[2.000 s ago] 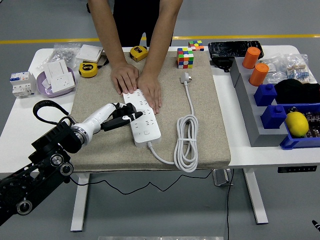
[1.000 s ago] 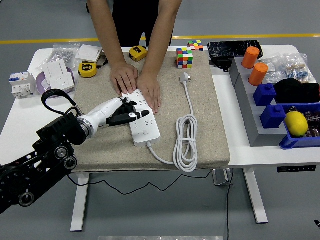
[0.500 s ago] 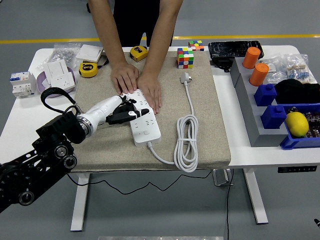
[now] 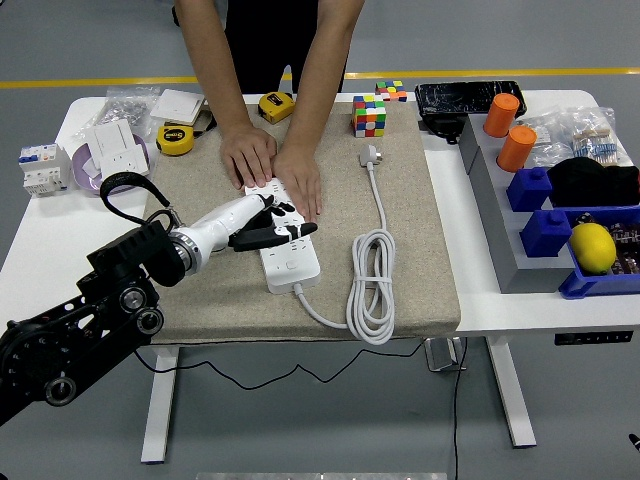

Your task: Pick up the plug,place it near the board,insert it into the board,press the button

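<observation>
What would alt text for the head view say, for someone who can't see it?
The robot's left hand reaches over a white power strip on a beige mat, while a person's two hands press down the strip's far end. The strip's plug lies unplugged near a colour cube.

white table (image 4: 40, 240); beige mat (image 4: 420, 270), tape measures (image 4: 177, 139) on it.
</observation>
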You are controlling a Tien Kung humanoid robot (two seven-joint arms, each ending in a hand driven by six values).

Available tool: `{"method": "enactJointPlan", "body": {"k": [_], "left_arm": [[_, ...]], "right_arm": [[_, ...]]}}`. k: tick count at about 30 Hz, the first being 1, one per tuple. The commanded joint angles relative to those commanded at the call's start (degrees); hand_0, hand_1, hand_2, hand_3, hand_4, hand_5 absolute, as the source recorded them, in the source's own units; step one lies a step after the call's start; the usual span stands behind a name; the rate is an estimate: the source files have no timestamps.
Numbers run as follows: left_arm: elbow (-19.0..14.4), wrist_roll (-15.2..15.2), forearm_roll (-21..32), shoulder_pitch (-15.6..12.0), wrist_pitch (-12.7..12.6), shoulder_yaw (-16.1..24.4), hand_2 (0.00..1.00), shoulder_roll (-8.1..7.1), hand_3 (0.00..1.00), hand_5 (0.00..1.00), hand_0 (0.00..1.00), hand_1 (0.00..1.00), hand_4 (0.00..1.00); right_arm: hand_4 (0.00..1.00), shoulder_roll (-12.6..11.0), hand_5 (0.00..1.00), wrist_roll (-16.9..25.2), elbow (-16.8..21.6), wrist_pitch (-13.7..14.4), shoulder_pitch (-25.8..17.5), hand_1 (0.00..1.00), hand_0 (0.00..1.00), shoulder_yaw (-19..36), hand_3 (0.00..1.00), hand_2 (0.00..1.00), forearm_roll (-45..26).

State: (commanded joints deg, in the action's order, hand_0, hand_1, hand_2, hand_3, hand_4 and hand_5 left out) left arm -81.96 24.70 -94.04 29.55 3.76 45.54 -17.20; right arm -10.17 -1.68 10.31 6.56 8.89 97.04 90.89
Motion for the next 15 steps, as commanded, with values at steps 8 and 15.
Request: {"method": "enactJointPlan", "body": {"k": [8, 15], "left_arm": [[0.1, 0.2, -1.0, -0.1, -0.2, 0.1, 0.832, 0.2, 0.818, 0.998, 0.987, 0.893, 0.998], [1.7, -0.1, 0.8, 0.2, 0.9, -0.7, 0.831, 0.48, 0.82, 0.998, 0.988, 0.892, 0.998]], "right_arm": [[0.998, 0.0, 0.845, 0.0, 0.0, 0.0, -0.2, 0.833, 0.998, 0.2, 0.787, 0.753, 0.3], [0.998, 0.0, 0.845, 0.0, 0.0, -0.1, -0.2, 0.833, 0.998, 0.2, 0.787, 0.753, 0.4]]}}
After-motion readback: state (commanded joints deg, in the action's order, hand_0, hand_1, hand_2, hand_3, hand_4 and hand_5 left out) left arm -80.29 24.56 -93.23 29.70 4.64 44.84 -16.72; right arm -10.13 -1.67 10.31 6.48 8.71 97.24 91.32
